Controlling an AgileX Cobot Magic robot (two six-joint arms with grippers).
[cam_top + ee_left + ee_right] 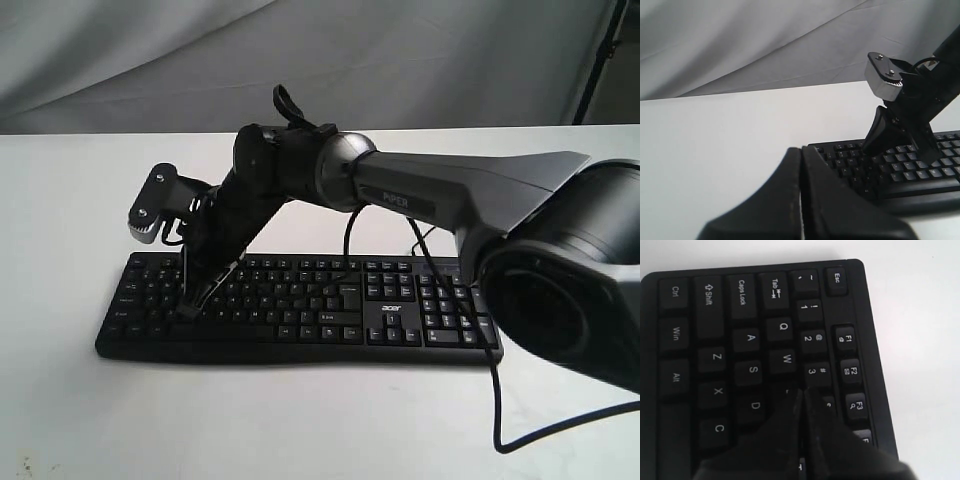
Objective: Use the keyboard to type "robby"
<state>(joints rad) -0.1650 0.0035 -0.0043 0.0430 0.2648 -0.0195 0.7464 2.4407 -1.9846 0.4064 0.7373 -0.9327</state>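
The black keyboard [300, 300] lies across the white table. My right arm reaches over its left half, and my right gripper [190, 308] points steeply down at the keys. In the right wrist view this gripper [802, 391] is shut with nothing in it. Its tips sit just past the W key [786, 359], between D and 3, and hide the key beneath. I cannot tell whether they touch it. My left gripper [801, 149] is shut and empty, off the left end of the keyboard [900, 172] over bare table. It does not show in the exterior view.
A black cable [497, 400] runs over the keyboard's right end and loops across the table's front right. The white table [300, 420] extends on all sides of the keyboard. A grey cloth backdrop [300, 60] hangs behind. The right arm's silver wrist camera housing [150, 212] overhangs the keyboard's left end.
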